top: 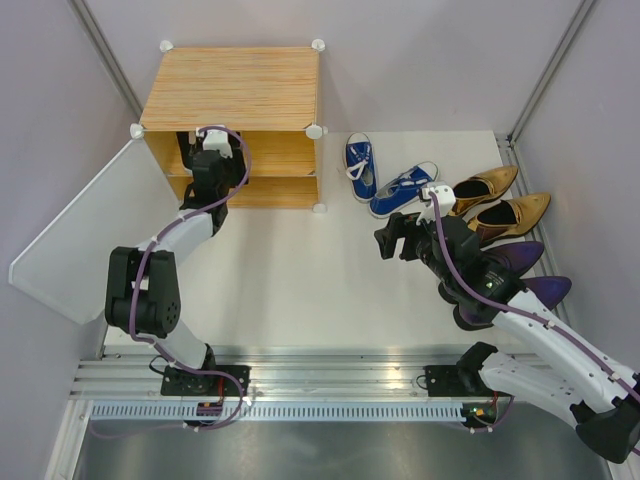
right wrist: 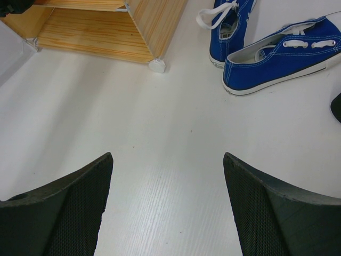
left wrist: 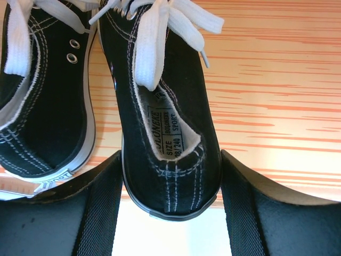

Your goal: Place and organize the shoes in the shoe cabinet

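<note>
Left end effector (left wrist: pixel 169 160) clamped on black sneaker (left wrist: pixel 160 96) heel, toe pointing into cabinet (left wrist: pixel 266 80), right end effector (right wrist: pixel 168 160) apart

I see a lab test cell — blank panel walls (top: pixel 450 60) up top, aluminium mounting rail (top: pixel 330 375) along the bottom.

Left arm (top: pixel 150 290): black joint housings, white link shells, purple cable (top: pixel 437 225) looped along length. Right arm (top: pixel 540 330): same build, small white block (top: pixel 432 192) at wrist. Black base blocks (top: pixel 205 382) at near edge, thin cables trailing. Jaws: matte black, broad, wedge-shaped, fine mesh texture on inner faces, finely serrated curved edges.
</note>
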You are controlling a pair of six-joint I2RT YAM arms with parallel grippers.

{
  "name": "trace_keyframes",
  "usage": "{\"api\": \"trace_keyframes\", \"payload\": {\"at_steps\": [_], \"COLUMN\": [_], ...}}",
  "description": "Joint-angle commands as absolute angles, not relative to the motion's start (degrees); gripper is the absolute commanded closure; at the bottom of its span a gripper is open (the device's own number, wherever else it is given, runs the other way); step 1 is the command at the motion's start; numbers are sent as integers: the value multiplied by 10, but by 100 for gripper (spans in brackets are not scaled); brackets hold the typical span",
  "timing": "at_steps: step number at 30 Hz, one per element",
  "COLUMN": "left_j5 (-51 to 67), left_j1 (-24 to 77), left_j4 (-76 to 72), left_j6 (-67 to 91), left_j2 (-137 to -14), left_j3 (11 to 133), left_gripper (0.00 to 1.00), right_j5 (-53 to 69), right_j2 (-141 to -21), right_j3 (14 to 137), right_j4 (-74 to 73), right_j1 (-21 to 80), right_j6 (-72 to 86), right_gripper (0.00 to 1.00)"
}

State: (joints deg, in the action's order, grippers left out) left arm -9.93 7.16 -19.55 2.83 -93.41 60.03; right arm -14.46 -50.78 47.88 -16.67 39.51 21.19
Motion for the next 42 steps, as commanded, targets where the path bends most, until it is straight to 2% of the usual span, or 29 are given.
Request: {"api": "trace_keyframes", "payload": {"at_steps": [1, 21, 27, 30, 33, 38, 42], "left_j5": [-154, -223, -203, -179, -159, -149, -149], "left_j1": [46, 2, 2, 2, 2, 19, 24], "left_j4": [-265, -265, -256, -252, -245, -240, -223], "left_j6": [13, -18, -10, 22, 40, 36, 43], "left_j2": [-923, -860, -853, -850, -852, -846, -831], "left_j3": [606, 554, 548, 541, 538, 530, 526], "left_gripper": [98, 98, 96, 82, 54, 42, 25], "right_j5": [-152, -144, -146, -146, -146, -142, -138], "right_j2": [-502, -483, -475, -475, -473, -472, -468], "right_j3": [477, 469, 467, 467, 467, 466, 466], "right_j4": [-146, -142, -143, -142, -142, -141, -140], "right_j1": [391, 389, 389, 389, 389, 389, 388], "right_j6": [207, 209, 209, 209, 209, 210, 211], "right_gripper": [13, 13, 13, 13, 13, 12, 13]}}
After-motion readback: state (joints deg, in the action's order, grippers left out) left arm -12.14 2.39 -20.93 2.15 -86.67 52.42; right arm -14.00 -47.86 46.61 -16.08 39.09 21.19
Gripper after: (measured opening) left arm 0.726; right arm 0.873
